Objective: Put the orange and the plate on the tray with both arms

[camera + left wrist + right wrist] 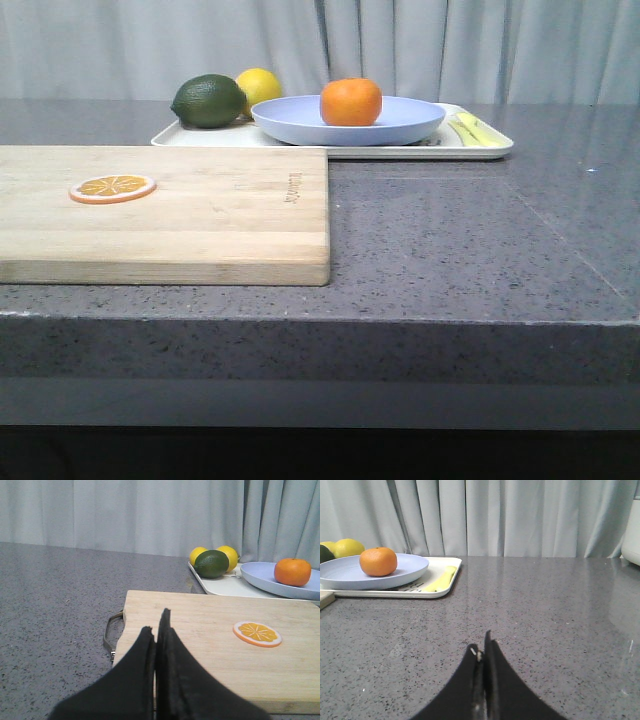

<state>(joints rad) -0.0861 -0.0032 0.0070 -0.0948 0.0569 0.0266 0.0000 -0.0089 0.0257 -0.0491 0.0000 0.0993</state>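
The orange (351,101) lies in the lavender-blue plate (300,120), and the plate rests on the white tray (480,150) at the back of the counter. They also show in the left wrist view: orange (293,571), plate (260,577), tray (220,586); and in the right wrist view: orange (378,561), plate (340,575), tray (447,575). My left gripper (156,622) is shut and empty, over the wooden board, well short of the tray. My right gripper (481,647) is shut and empty, over bare counter to the right of the tray. Neither gripper shows in the front view.
A wooden cutting board (200,215) with a thin orange slice (112,187) lies front left. A green lime (209,101) and a yellow lemon (259,86) sit on the tray's left part, a yellow stick (472,129) on its right. A white appliance (632,530) stands far right.
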